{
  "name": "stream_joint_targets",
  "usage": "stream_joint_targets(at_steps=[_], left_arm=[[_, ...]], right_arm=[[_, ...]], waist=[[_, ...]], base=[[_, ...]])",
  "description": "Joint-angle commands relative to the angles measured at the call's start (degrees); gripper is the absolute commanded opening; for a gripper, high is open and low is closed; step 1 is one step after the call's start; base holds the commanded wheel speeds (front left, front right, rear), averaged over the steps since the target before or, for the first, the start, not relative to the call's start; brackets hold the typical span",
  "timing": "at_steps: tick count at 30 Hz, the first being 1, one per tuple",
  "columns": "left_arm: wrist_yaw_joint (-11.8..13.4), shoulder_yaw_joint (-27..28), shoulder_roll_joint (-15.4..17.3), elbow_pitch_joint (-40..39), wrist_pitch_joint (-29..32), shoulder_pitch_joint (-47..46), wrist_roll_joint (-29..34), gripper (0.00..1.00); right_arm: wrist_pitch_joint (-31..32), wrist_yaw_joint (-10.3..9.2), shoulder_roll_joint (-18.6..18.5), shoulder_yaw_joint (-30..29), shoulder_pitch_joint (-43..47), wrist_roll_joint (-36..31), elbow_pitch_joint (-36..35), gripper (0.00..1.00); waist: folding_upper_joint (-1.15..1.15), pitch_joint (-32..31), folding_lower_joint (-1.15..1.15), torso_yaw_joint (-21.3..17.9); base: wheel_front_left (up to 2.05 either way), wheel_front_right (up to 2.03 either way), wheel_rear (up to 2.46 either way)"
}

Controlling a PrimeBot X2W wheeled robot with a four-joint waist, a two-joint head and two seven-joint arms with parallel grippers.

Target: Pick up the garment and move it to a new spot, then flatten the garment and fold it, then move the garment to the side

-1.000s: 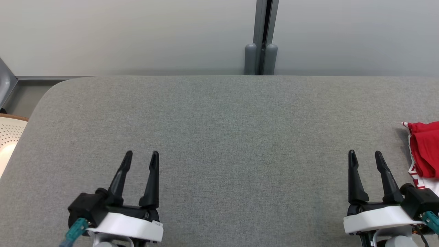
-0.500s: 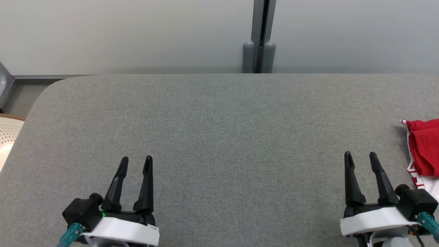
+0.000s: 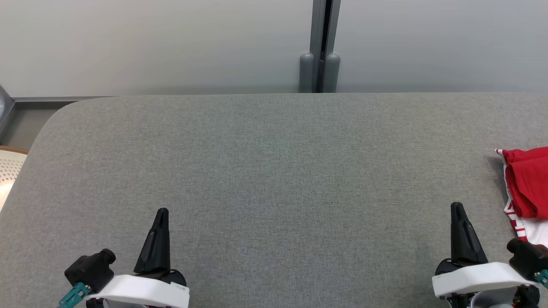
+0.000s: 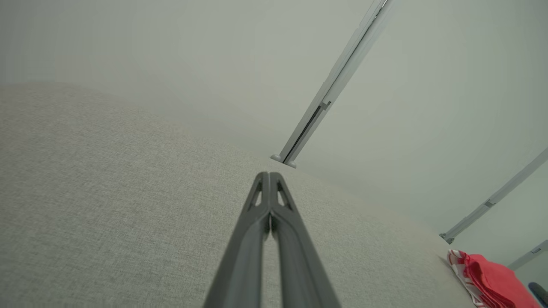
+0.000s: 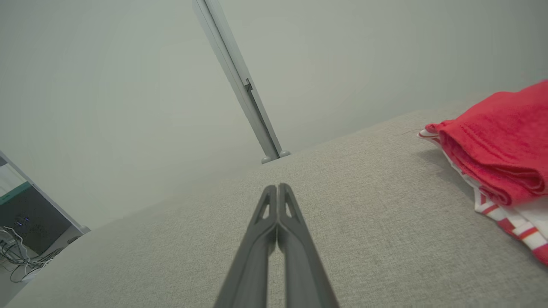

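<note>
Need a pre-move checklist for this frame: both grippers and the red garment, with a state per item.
1. Left gripper: fingers shut, nothing held: ok.
2. Right gripper: fingers shut, nothing held: ok.
3. Red and white garment lies folded at the right side of the grey table: ok.
4. Right gripper apart from the garment, no cloth caught on it: ok.
5. Garment wholly on the table: cannot tell, the head view cuts it off at its right edge.
</note>
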Motion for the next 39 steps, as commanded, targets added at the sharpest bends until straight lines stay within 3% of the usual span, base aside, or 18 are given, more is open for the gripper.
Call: stream_joint_targets(at_steps=[1,39], left_arm=[[-0.35,0.64,0.48,-0.54,0.44,-1.66,-2.43,0.0],[-1.27,5.09,1.45,1.33,7.61,-3.81,-28.7,0.0]], right_arm=[[0.71,0.0,-0.19,-0.36,-1.15,2.69,-0.99,0.0],[8.87,0.0,-0.28,-3.69,-2.18,31.99,-1.76,0.0]], waist=[[0.0,-0.05,0.0,-0.08],[0.0,-0.99,0.0,-1.71]], base=[[0.0,0.0,0.0],[0.0,0.0,0.0]])
